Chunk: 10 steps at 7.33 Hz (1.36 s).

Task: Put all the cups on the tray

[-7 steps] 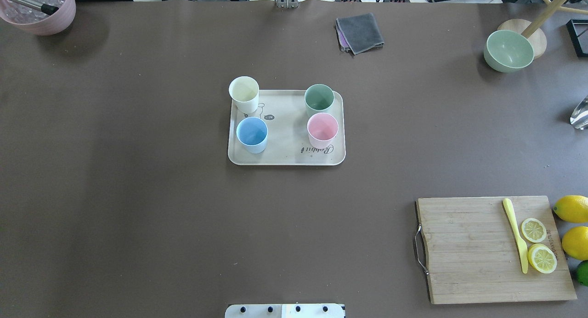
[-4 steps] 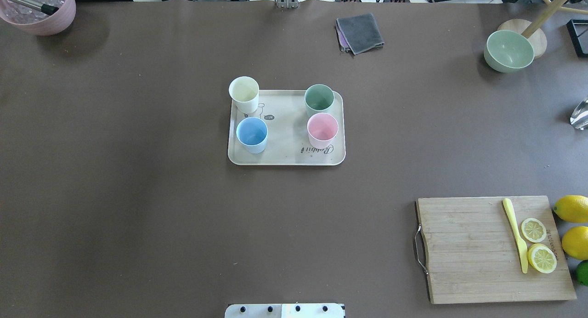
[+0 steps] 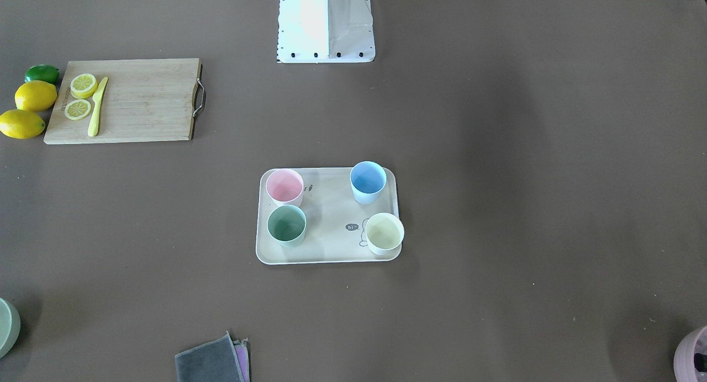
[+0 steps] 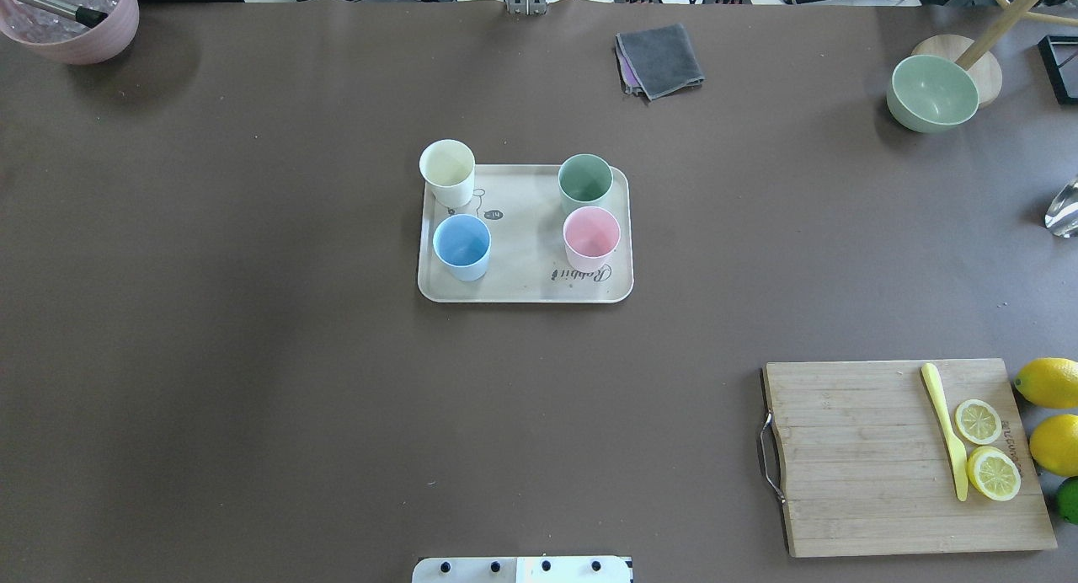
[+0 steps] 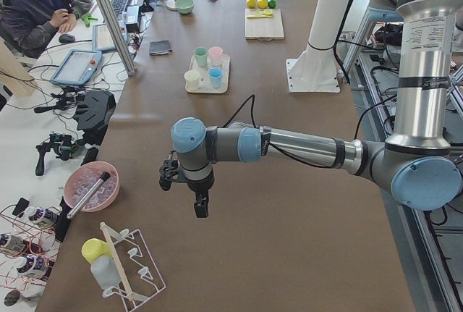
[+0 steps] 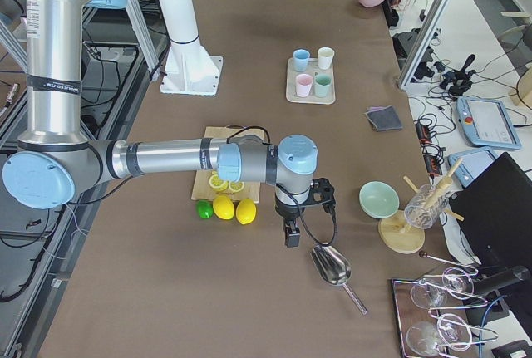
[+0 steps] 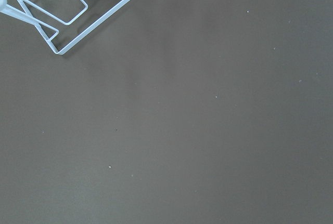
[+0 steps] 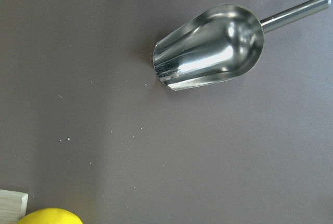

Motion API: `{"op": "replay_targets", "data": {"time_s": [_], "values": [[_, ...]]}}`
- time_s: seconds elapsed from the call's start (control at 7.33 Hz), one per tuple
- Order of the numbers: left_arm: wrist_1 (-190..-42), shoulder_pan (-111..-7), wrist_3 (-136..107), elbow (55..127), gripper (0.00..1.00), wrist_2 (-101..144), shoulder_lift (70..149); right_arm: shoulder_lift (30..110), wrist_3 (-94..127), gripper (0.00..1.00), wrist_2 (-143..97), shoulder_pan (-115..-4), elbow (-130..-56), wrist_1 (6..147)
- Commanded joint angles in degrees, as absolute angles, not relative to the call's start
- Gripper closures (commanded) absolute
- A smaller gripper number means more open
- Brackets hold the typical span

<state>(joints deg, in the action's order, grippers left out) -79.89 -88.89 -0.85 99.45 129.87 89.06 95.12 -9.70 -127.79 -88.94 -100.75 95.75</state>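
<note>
1. The cream "Rabbit" tray point(image 4: 522, 290) lies flat near the middle of the table. All four cups stand on it upright, mouths up, with the green and pink ones touching or nearly so. The blue cup point(image 4: 461, 246) and pink cup point(image 4: 591, 238) are on the robot's side; the cream cup point(image 4: 447, 172) and green cup point(image 4: 585, 183) are on the far side.
2. The cream cup sits in the far corner on the robot's left. In both fixed table views its mouth overlaps the tray's outline. Whether its base lies wholly inside the raised rim cannot be told.
3. The left gripper point(image 5: 200, 207) hangs over bare table near a white wire rack point(image 7: 62, 5), well apart from the tray. Only the side view shows it, so whether its fingers are spread or pressed together cannot be told.
4. The right gripper point(image 6: 292, 235) hangs at the opposite end of the table, above a metal scoop point(image 8: 208, 47) and near a lemon point(image 8: 49, 216). Its finger state likewise cannot be told.
5. Judged from this layout, the placing appears complete, and only the cream cup's seating is in doubt.
6. Risks:
   - If the cream cup's base rests on the rim, a jolt to the tray could tip it onto the table.
   - A corrective nudge could push it against the blue cup or over the edge.
   - A low sweep of the right arm could strike the scoop.
</note>
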Motion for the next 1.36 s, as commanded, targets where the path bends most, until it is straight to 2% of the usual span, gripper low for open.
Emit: {"op": "replay_targets", "data": {"time_s": [0.0,1.23], "values": [[-81.8,-88.7,-0.8,99.2,0.02,129.8,89.1,95.1,-9.8,0.00,-127.8,-88.9,-100.4,95.7],[-85.3,-88.7,-0.9,99.1,0.02,129.6,88.5,95.3,-9.9,0.00,-129.9,-88.8,-100.4,95.7]]}}
